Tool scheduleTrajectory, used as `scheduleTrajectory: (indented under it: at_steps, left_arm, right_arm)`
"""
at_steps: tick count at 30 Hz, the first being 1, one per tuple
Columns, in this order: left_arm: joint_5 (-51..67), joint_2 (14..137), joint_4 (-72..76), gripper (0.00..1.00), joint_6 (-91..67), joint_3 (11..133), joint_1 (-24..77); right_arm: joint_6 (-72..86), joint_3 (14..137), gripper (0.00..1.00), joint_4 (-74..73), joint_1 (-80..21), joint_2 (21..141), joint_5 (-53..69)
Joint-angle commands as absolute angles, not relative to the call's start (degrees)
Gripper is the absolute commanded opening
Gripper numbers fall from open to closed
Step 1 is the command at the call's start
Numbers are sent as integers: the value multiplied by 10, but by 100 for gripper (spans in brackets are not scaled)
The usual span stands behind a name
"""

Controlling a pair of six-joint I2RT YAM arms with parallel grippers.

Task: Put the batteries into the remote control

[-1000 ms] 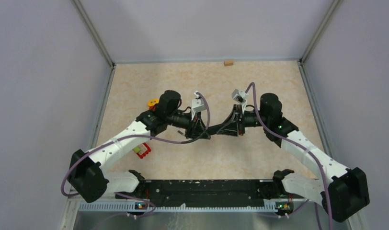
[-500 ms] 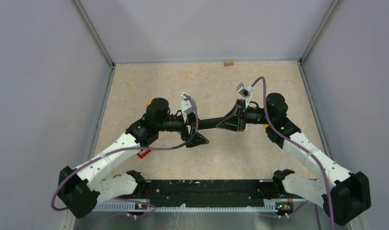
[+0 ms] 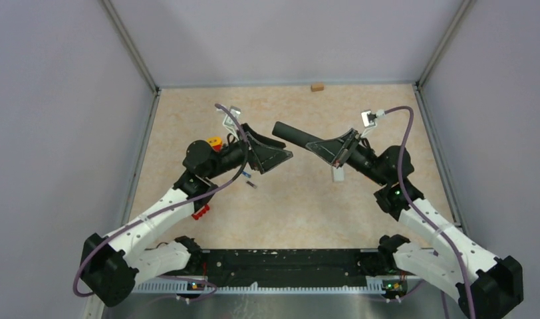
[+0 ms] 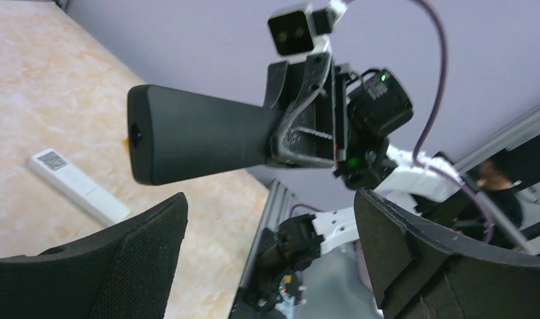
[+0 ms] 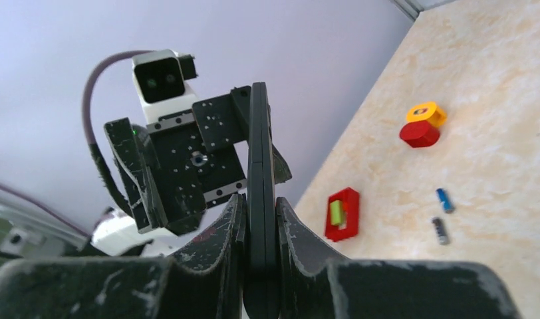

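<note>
Right wrist view: the right gripper is clenched on a black remote control, one finger pressed against each flat face, with the remote standing on edge between them and raised off the table. In the left wrist view, the left gripper is released, its fingers spread wide and grasping nothing. The remote's blunt free end hangs above the gap between them without touching either.

On the tabletop below, a blue battery and a dark battery lie loose, just beside each other. Near them sits a red holder with a green piece inside. Farther off is a red block with an orange ring beside it. A slim white bar with a printed code label lies flat under the held remote. A small wooden block rests at the far wall.
</note>
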State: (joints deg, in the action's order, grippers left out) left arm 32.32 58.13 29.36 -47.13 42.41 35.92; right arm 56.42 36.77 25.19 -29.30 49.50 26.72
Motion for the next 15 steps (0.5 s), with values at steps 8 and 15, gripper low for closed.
scheduleTrajectory:
  at_steps: [8, 15]
  left_arm:
    - [266, 634, 464, 81, -607, 436, 364]
    - [237, 644, 476, 71, -617, 433, 364]
  right_arm:
    - [744, 347, 0, 348, -366, 506, 102]
    - [783, 328, 0, 411, -377, 542, 125]
